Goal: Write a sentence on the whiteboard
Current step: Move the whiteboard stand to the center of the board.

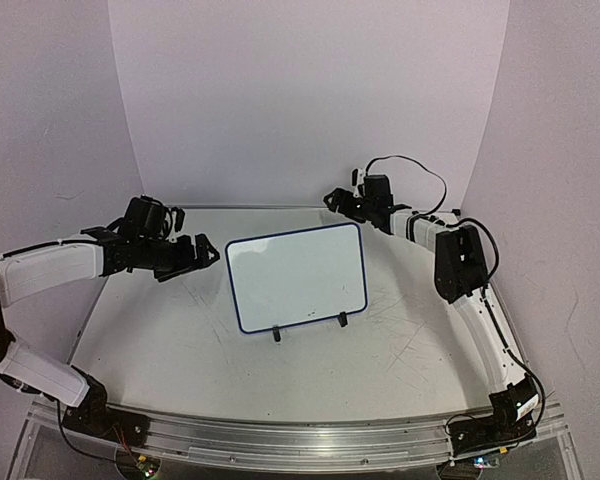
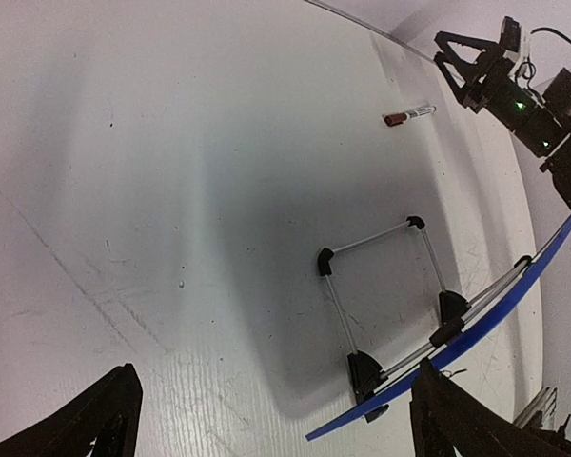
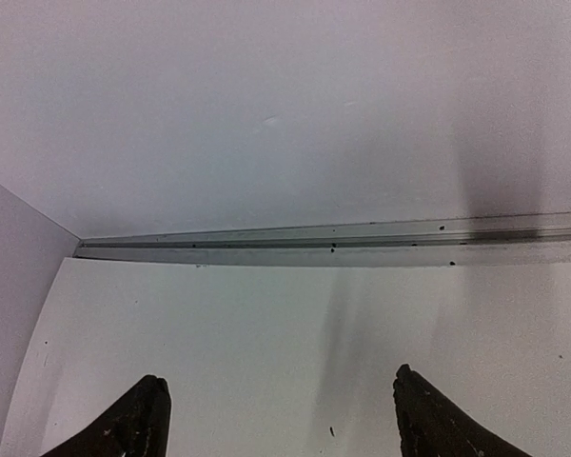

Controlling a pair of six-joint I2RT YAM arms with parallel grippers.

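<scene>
Left hand [image 1: 202, 256] hovers low at the left of the counter [image 1: 170, 340], its fingers [image 2: 95, 419] spread wide apart with nothing between them; right hand [image 1: 333, 199] sits at the far right, near the back wall [image 1: 310, 100], spread apart too and holding nothing.

White and scuffed with fine scratches, the counter is closed in by plain pale walls on the left, far and right sides; a metal strip [image 3: 333, 238] runs along the seam where counter meets back wall, and a metal rail [image 1: 280, 435] edges the near side.

Between the two hands, mid-counter, the whiteboard [image 1: 295, 275] stands tilted back on a wire stand [image 2: 381, 286] with two black feet [image 1: 277, 334] toward the near side; its blue-rimmed face shows plain white from above; the left hand is just beside its left edge, not touching.

Behind the board a marker [image 2: 409, 115] lies flat on the counter, near the right hand; bare counter spreads on the near side of the board and to its left and right.
</scene>
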